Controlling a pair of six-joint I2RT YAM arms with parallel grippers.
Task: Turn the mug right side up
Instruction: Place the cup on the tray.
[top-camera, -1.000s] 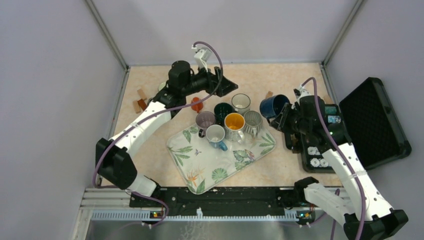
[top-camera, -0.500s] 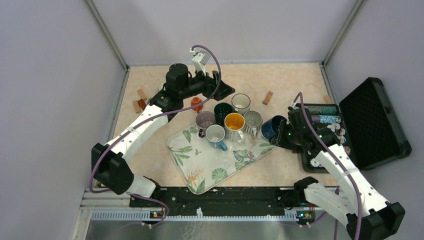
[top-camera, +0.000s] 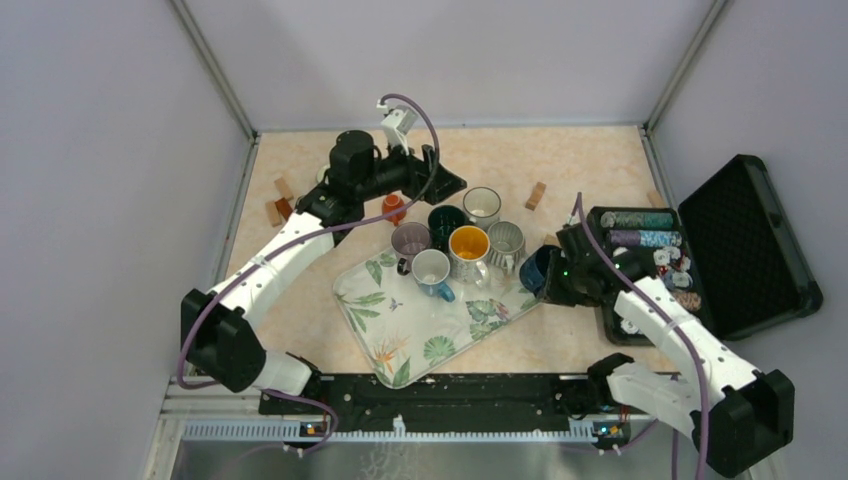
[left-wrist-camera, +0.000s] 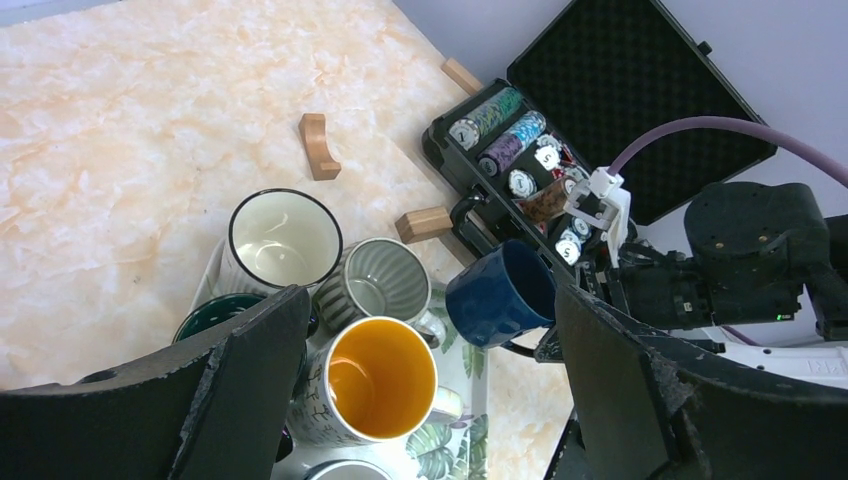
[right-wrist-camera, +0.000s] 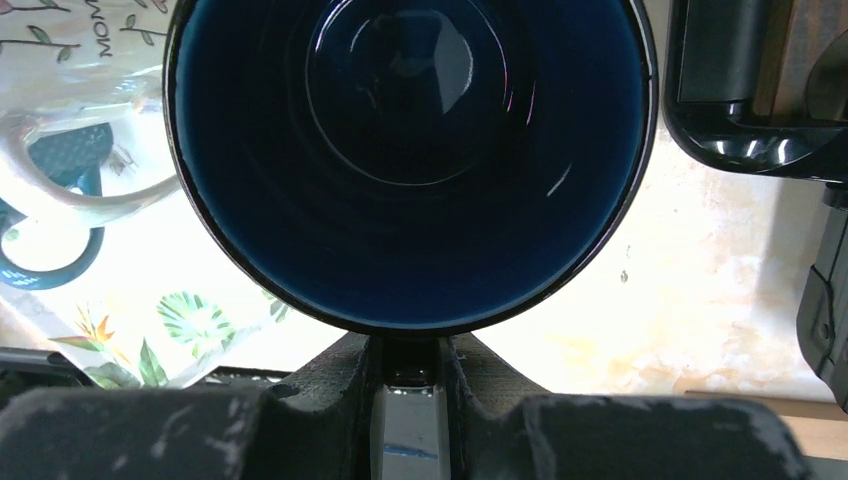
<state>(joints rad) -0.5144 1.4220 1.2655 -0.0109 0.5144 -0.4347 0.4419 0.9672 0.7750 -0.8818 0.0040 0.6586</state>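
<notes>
1. At the right edge of the tray (top-camera: 400, 345), the blue mug (top-camera: 537, 268) hangs in the right gripper (right-wrist-camera: 408, 385), whose fingers are clamped on the handle. Its mouth faces that wrist camera, so it sits tilted rather than upright.
2. Whether its base touches the tray or the table is hard to tell from above, so letting go now may drop it or let it roll.
3. The striped grey mug (top-camera: 506, 243) stands just beside it. A careless swing while levelling could knock that one, or nudge the yellow-lined mug (top-camera: 469, 243) next to it.
4. Set half on the tray's rim, the blue mug would probably tip over.
5. The poker chip case (top-camera: 745, 240) lies close on the other side, and the wrist could catch it.
6. A grip on the handle alone may let the mug swivel between the fingers.
7. The left gripper (top-camera: 440, 180) hovers wide open above the rear mugs, holding nothing and well apart from the blue mug, so it poses little risk.
</notes>
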